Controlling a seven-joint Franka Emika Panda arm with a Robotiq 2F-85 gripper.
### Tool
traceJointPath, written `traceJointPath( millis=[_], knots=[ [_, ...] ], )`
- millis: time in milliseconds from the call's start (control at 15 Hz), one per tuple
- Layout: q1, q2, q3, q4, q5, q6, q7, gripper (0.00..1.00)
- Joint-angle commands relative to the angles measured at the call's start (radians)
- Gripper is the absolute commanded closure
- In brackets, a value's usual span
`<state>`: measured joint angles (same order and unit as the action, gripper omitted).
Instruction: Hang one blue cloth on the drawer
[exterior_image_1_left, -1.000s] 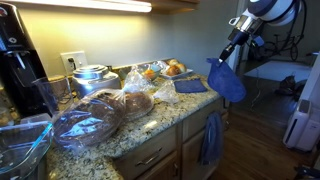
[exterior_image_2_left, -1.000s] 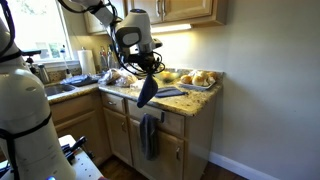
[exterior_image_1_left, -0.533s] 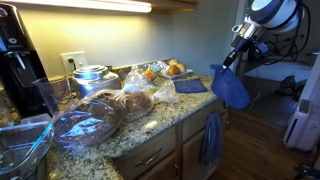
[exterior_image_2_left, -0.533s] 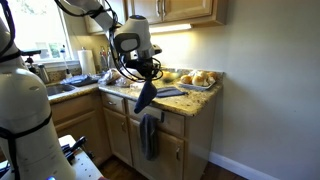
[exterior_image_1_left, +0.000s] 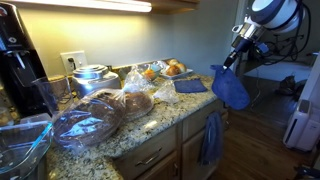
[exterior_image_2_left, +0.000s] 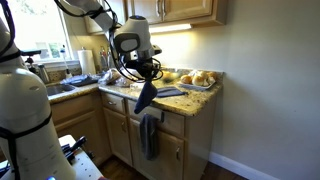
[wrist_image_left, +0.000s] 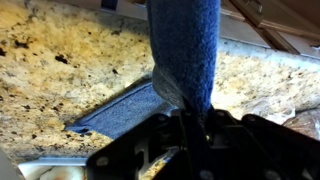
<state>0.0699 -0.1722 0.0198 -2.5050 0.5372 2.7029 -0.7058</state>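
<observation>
My gripper (exterior_image_1_left: 225, 64) is shut on the blue cloth (exterior_image_1_left: 230, 88), which hangs from the jaws in the air beyond the counter's end, above and outside the cabinet front; both also show in an exterior view, gripper (exterior_image_2_left: 148, 78) and cloth (exterior_image_2_left: 145, 97). In the wrist view the cloth (wrist_image_left: 187, 50) runs up from the jaws (wrist_image_left: 192, 118). The oak drawer (exterior_image_1_left: 195, 126) sits under the counter edge and also shows in an exterior view (exterior_image_2_left: 146, 109). A duller grey-blue towel (exterior_image_1_left: 210, 140) hangs on the cabinet below it.
A smaller flat-folded blue cloth (exterior_image_1_left: 190, 86) lies on the granite counter (exterior_image_1_left: 165, 112). Bagged bread (exterior_image_1_left: 92, 120), a tray of rolls (exterior_image_1_left: 172, 69), a metal pot (exterior_image_1_left: 90, 76) and a coffee maker (exterior_image_1_left: 20, 62) stand on the counter.
Over the last second my gripper sank a little and shifted outward from the counter with the blue cloth. Nothing differs from half a second ago.
</observation>
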Motion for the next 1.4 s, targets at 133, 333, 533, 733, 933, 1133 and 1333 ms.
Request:
traceJointPath(
  millis=[133, 333, 533, 733, 933, 1133, 1333],
  knots=[
    [0.022, -0.093, -0.034, -0.123, -0.03, 0.003, 0.029, 0.92],
    [0.023, -0.12, -0.046, -0.172, -0.038, -0.006, 0.03, 0.93],
    [0.026, -0.142, -0.063, -0.215, -0.044, -0.016, 0.029, 0.93],
    [0.027, -0.143, -0.083, -0.253, -0.052, -0.013, 0.03, 0.93],
    [0.052, -0.106, -0.129, -0.269, 0.015, 0.027, -0.03, 0.93],
    [0.056, -0.084, -0.146, -0.279, 0.096, 0.068, -0.109, 0.93],
    [0.078, -0.085, -0.172, -0.287, 0.199, 0.085, -0.252, 0.93]
  ],
)
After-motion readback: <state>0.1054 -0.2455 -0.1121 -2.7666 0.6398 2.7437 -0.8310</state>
